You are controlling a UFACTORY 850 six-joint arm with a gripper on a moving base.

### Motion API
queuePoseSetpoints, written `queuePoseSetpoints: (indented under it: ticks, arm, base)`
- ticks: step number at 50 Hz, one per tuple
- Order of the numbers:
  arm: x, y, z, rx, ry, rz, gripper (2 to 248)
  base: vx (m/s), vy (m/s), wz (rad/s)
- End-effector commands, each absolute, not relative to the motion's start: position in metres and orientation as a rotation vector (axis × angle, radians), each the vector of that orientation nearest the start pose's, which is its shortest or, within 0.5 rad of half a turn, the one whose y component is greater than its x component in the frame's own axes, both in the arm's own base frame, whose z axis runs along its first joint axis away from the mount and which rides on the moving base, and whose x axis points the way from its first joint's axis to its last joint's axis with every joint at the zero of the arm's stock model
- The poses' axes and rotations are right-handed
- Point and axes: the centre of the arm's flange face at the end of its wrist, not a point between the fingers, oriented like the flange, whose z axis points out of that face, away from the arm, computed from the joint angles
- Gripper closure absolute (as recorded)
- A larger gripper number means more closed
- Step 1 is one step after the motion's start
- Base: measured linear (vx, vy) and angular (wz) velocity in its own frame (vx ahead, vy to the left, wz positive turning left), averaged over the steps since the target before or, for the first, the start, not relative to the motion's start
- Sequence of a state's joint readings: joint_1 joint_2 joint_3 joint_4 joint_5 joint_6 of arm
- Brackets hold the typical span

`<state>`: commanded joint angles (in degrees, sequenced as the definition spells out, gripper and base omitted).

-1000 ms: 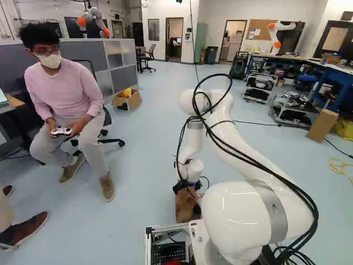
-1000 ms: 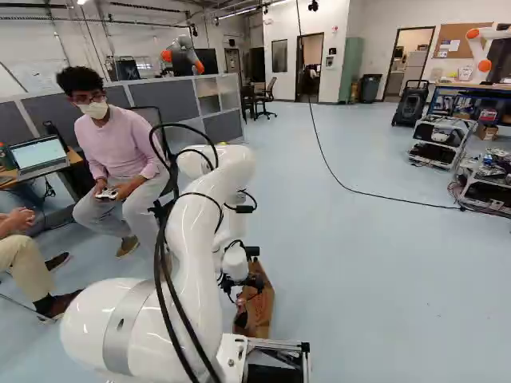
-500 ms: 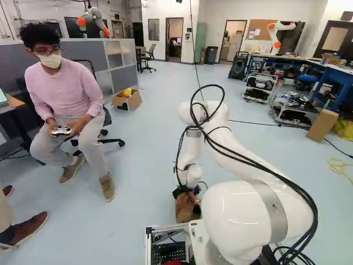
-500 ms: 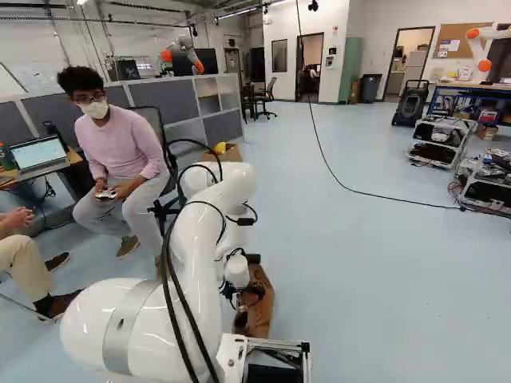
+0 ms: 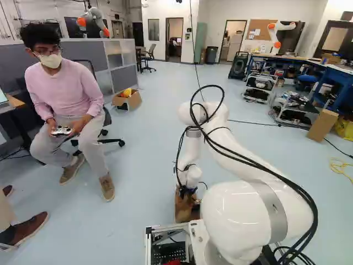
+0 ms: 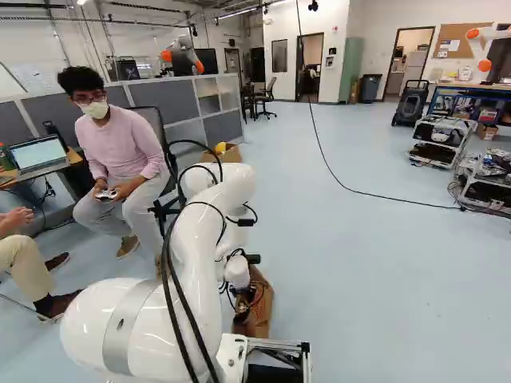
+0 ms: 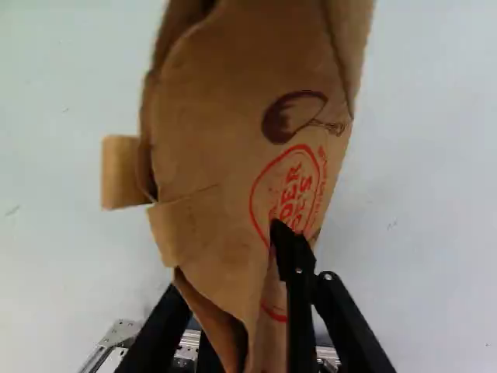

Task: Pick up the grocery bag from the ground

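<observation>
The arm [image 5: 242, 146] reaches ahead and bends down, its gripper [image 5: 187, 191] low at the upper part of the brown paper grocery bag [image 5: 182, 211]. The bag is down at floor level just ahead of the base's metal frame [image 5: 148, 245], left of the arm's lowest joint in the left base view and right of it in the right base view. Whether its underside touches the floor [image 6: 367, 271] cannot be told. In the wrist view the jaws are drawn close together, pinching the bag's paper; 1 black finger [image 7: 290, 260] lies over the printed side, while the tip of the other is hidden behind the paper. That side is creased and bears a red oval and a brown drawing, and a paper flap [image 7: 120, 172] juts from its edge. Well beyond the bag, an open cardboard box [image 5: 132, 101] with something yellow in it sits by the grey partition [image 5: 83, 55], and another robot [image 5: 95, 19] shows behind the partition.
</observation>
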<state>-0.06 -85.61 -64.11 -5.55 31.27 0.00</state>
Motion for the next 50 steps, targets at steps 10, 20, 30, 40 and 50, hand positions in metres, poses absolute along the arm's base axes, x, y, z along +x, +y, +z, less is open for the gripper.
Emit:
queuePoseSetpoints:
  ticks: [10, 20, 30, 40, 50]
  arm:
    - [0.387, 0.004, -0.146, -3.085, -0.133, -0.264, 228]
    - [0.387, 0.004, -0.146, -3.085, -0.133, -0.264, 229]
    - [0.387, 0.004, -0.146, -3.085, -0.133, -0.264, 229]
    - [0.387, 0.004, -0.143, -3.085, -0.133, -0.264, 229]
    - [0.387, 0.004, -0.120, -3.084, -0.133, -0.270, 229]
  base:
    - [0.000, 0.000, 0.000]
    - [0.000, 0.000, 0.000]
    - [0.000, 0.000, 0.000]
    - [0.000, 0.000, 0.000]
    - [0.000, 0.000, 0.000]
